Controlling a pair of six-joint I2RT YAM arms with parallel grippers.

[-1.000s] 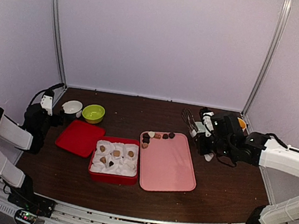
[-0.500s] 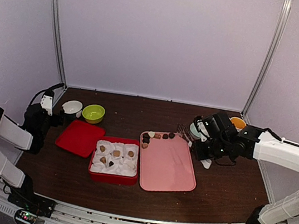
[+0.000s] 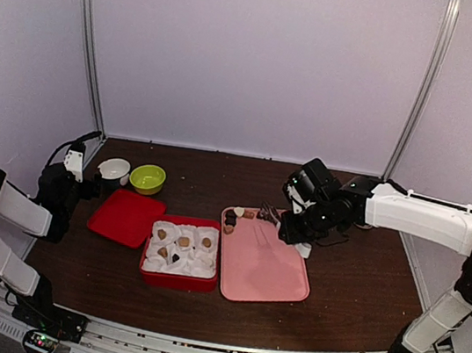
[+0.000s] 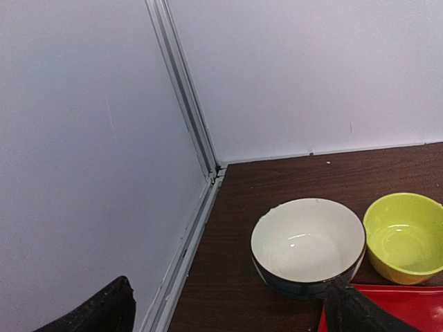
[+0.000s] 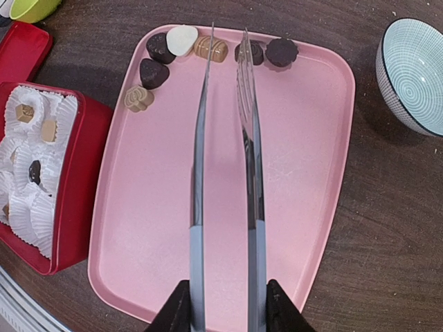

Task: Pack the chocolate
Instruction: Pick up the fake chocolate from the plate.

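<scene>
At the upper edge of the pink tray [image 5: 304, 173], in the right wrist view, the loose chocolate [image 5: 154, 72] lies in a short row with a small cluster at upper left: dark, cream-white and light brown pieces. More pieces sit in white paper cups inside the red box [image 5: 76, 207] at the left edge of the frame, just beside the tray.

The right pincer [image 5: 227, 311], at the bottom centre of that view, is closed part-way on the handle end of the metal tongs [image 5: 250, 173]. The tongs run up the frame, their two tips slightly apart and ending at the chocolate row. Contact with any piece cannot be determined.

In the top view, the right arm extends from the right edge leftward across the desk [image 3: 353, 283], with its wrist over the tray's upper right corner.

The left pincer [image 4: 228, 290] is spread fully and holds nothing. It faces the white bowl [image 4: 308, 242] and the green bowl [image 4: 405, 238], and its arm is folded at the left edge.
</scene>
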